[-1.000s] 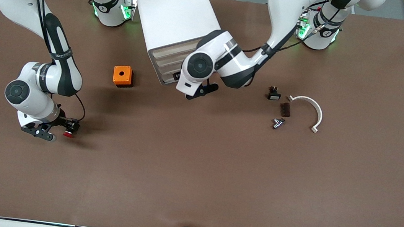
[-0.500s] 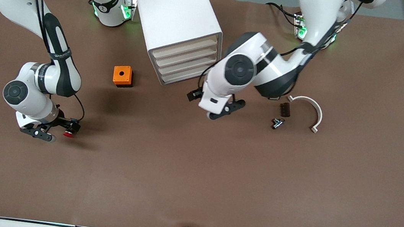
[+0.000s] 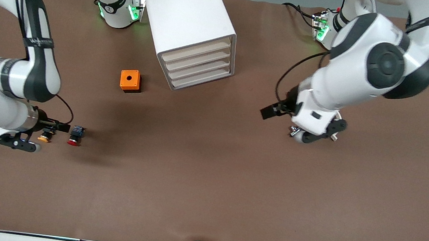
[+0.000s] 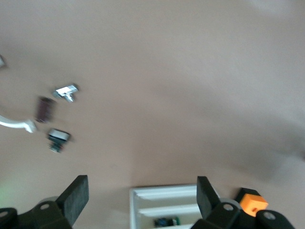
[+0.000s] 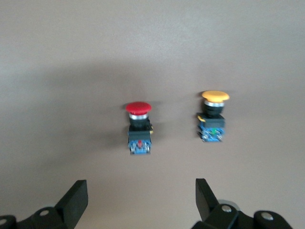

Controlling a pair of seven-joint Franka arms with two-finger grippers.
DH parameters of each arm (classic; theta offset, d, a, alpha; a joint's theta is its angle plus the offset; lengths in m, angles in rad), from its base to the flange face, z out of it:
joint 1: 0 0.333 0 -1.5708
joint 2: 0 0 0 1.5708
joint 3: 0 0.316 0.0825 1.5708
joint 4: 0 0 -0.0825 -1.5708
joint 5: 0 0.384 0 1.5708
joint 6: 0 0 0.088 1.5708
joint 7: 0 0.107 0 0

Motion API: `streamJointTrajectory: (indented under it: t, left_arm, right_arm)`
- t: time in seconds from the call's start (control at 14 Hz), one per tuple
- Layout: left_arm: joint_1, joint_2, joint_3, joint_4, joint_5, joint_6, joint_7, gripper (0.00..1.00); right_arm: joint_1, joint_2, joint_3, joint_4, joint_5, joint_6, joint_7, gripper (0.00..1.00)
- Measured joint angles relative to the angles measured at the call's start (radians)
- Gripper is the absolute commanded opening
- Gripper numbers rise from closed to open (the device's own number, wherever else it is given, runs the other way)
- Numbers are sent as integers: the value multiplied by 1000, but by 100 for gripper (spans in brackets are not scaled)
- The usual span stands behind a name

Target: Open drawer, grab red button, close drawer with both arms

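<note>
The red-capped button (image 3: 74, 136) lies on the table toward the right arm's end, and it also shows in the right wrist view (image 5: 138, 127). My right gripper (image 3: 23, 142) is open and empty, beside the button and apart from it (image 5: 140, 193). The white cabinet (image 3: 188, 19) stands at the middle, near the robots, and its beige front has open shelves. My left gripper (image 3: 321, 133) is open and empty, up over small parts toward the left arm's end (image 4: 141, 193). The left wrist view shows the cabinet's front (image 4: 167, 205).
A yellow-capped button (image 3: 45, 137) lies beside the red one (image 5: 213, 117). An orange box with a hole (image 3: 130, 80) sits beside the cabinet. A metal part (image 4: 66, 91), a dark brown block (image 4: 44, 109), a small black switch (image 4: 58, 138) and a white arc (image 4: 16, 124) lie under the left arm.
My right gripper opened wider and rose from beside the red button, and the yellow one now shows. My left arm swung from the cabinet's front to over the small parts.
</note>
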Motion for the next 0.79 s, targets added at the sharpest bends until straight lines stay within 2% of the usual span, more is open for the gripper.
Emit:
streamJointTrajectory:
  t: [0.14,0.43,0.79]
  left_arm:
    - [55,-20,0,-1,25,-35,91,100]
    - [190,-58,2,-3,29,-134,302,100]
    - [304,-82,2,-14,93,-172,511,100]
  right_arm:
    - [-6,-31,-1,42,0,-59,-42,100]
    - [-49,-111,-4,57,0,-131,-111,100]
    - [-61,-230,-1,76,0,-248,-122,100]
